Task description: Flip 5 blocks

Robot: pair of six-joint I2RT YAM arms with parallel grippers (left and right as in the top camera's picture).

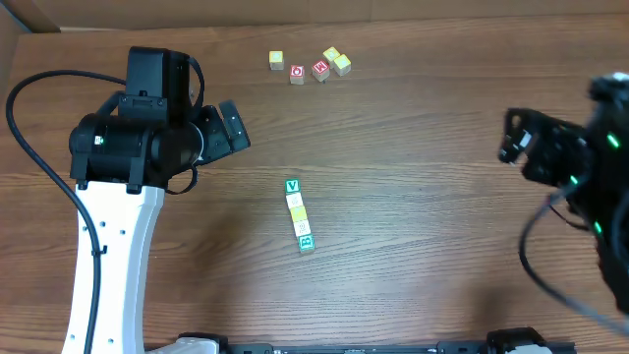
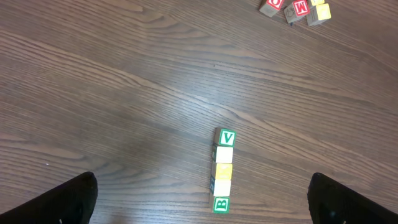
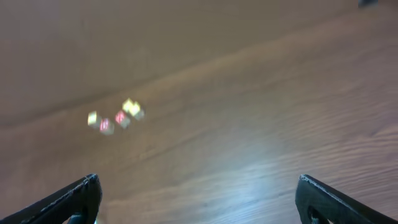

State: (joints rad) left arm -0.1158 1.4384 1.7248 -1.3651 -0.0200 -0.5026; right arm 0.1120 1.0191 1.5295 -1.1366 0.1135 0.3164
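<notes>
Wooden table (image 1: pixel 413 265) | blocks (image 1: pixel 299 215) in one row | left fingers (image 2: pixel 62 205) apart | right fingers (image 3: pixel 68 202) apart

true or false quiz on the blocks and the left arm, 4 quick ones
1. The five blocks lie in one touching row. True.
2. The left gripper holds a block. False: it is open and empty, off to the side of the row.
3. The row's end blocks show a V and a B. True.
4. The red-faced cubes sit in the row. False: they lie in a separate cluster, apart from it.
</notes>
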